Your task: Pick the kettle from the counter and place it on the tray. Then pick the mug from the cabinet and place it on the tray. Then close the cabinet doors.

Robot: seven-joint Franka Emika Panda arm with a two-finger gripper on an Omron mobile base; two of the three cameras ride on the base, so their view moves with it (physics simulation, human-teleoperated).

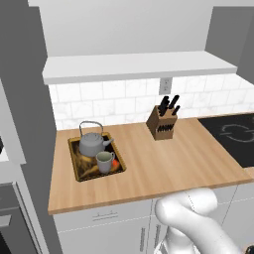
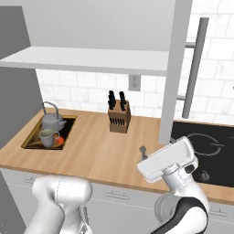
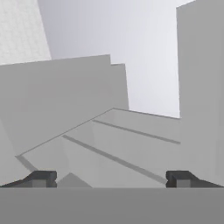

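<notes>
Kettle [image 1: 92, 143] and mug [image 1: 104, 161] both sit in tray [image 1: 75, 164], near left end of counter [image 1: 163, 168], mug just in front of kettle. I judge only cabinet doors [image 2: 176, 73] remain, standing open. Gripper [image 3: 111, 179] spread wide, empty, facing grey cabinet [image 3: 131, 140] panels. My concern: hand [image 2: 167, 160] low under right door; careless swing could clip bar handle [image 2: 194, 68] or knife block [image 2: 119, 118].
</notes>
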